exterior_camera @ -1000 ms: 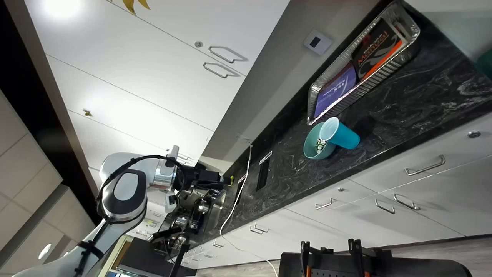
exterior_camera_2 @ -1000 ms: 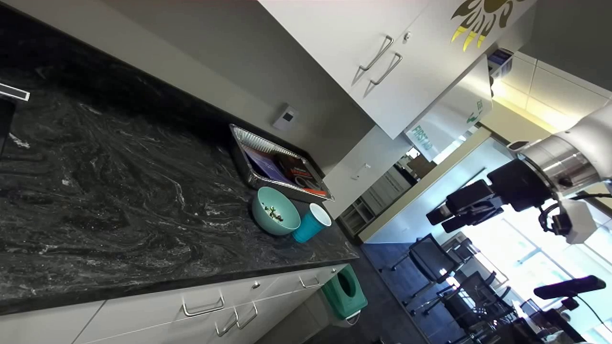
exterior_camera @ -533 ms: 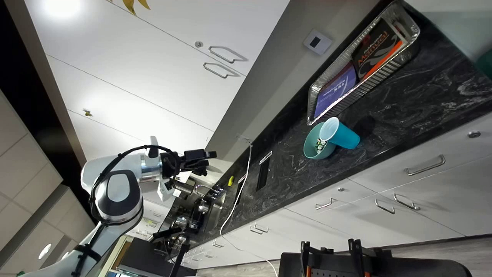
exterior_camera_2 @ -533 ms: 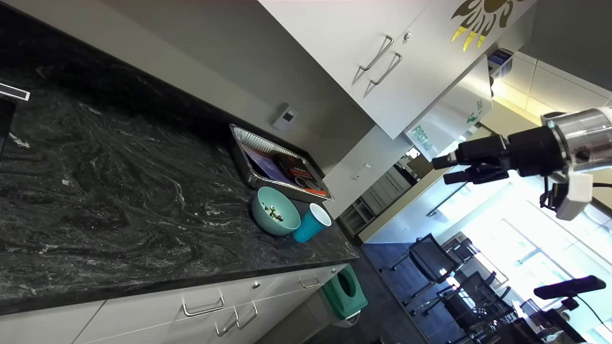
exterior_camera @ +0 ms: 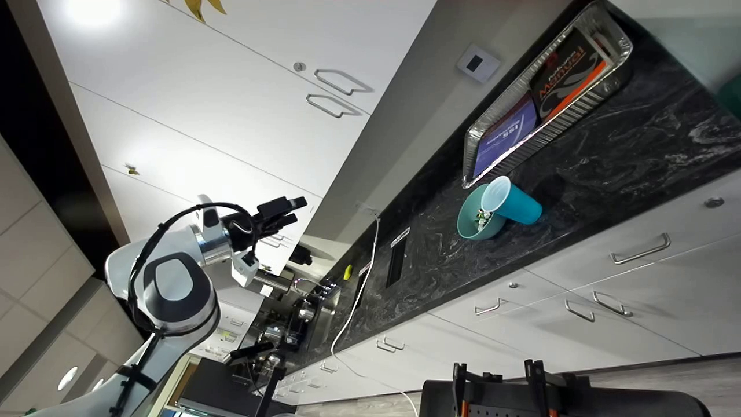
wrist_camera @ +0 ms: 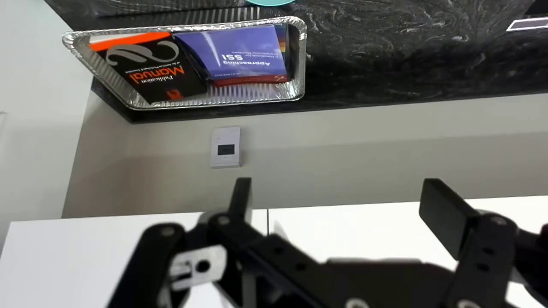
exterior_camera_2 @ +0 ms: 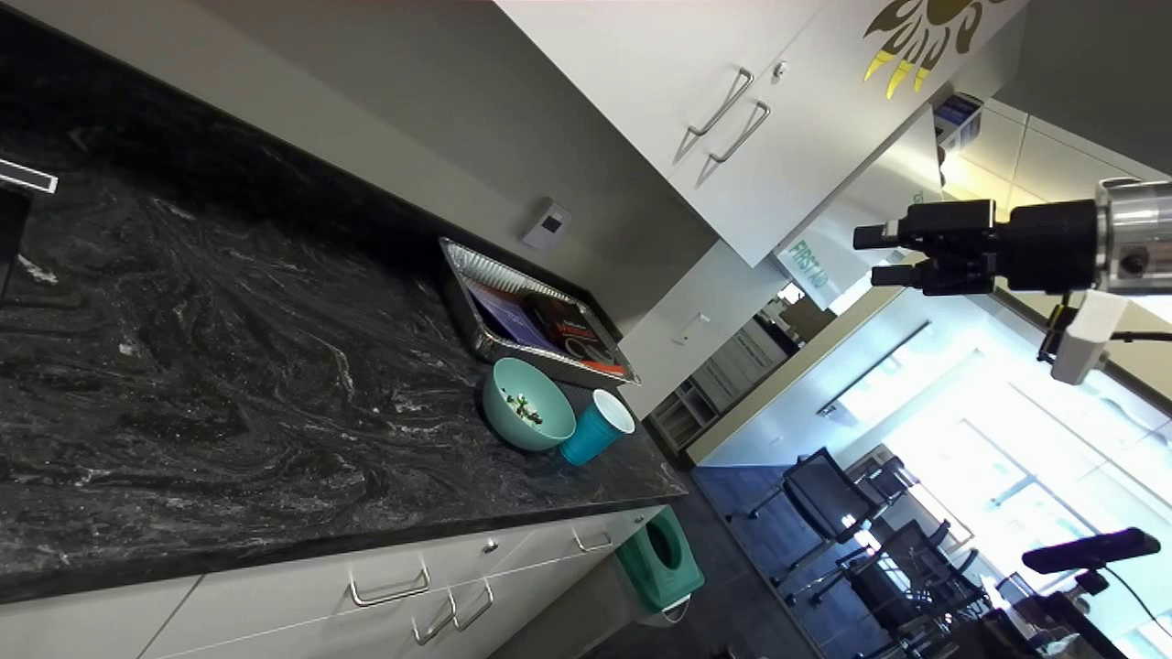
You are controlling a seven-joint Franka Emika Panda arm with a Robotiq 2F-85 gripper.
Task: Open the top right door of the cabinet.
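The white wall cabinet (exterior_camera: 231, 110) shows in both exterior views, with two thin silver loop handles side by side. The top right door (exterior_camera: 347, 35) is closed; it also shows in an exterior view (exterior_camera_2: 842, 119) with part of a sun decal. Its handle (exterior_camera_2: 742, 135) stands beside the seam. My gripper (exterior_camera: 295, 211) is open and empty, apart from the doors, and also shows in an exterior view (exterior_camera_2: 873, 256). In the wrist view the gripper (wrist_camera: 336, 188) spreads before the cabinet's lower edge, and the right door (wrist_camera: 64, 256) lies left of the seam. The handles are hidden or unclear there.
A dark stone counter (exterior_camera_2: 275, 384) runs below the cabinet. On it are a foil tray (exterior_camera: 550, 72) with books, a teal bowl (exterior_camera_2: 526, 403) and a blue cup (exterior_camera_2: 595, 427). A white thermostat (exterior_camera: 478, 62) is on the wall. A white cable (exterior_camera: 370, 272) crosses the counter.
My gripper has risen and turned, so its fingers now point more level in an exterior view. It has moved up away from the counter. The cabinet doors have not moved.
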